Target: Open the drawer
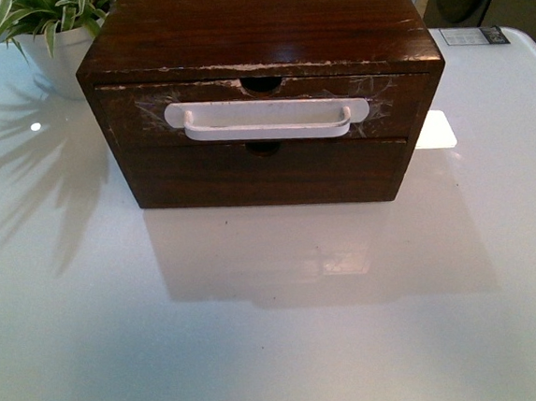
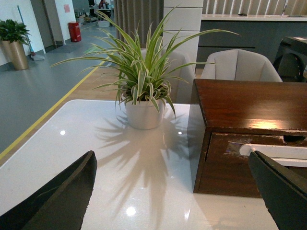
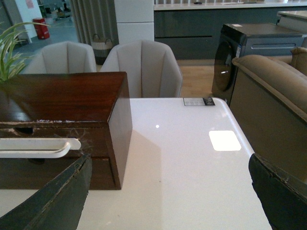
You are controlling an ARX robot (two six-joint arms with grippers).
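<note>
A dark-brown wooden box [image 1: 262, 23] stands on the white table [image 1: 279, 331]. Its upper drawer [image 1: 139, 118] is pushed in, with a white-scuffed brown front, a half-round notch in the top edge and a long white bar handle [image 1: 266, 121]. Below it is a plain handleless front panel [image 1: 266, 172]. Neither arm shows in the front view. My left gripper [image 2: 175, 201] is open and empty, well above the table off the box's left front corner, with the handle's end [image 2: 273, 151] by one finger. My right gripper [image 3: 172, 201] is open and empty off the box's right front corner; the handle [image 3: 38, 147] shows there too.
A potted spider plant [image 2: 144, 91] in a white pot stands at the box's back left, also seen in the front view [image 1: 51, 32]. A small card [image 3: 199, 101] lies at the table's far right edge. Chairs [image 3: 144, 67] and a sofa [image 3: 273, 96] stand beyond the table.
</note>
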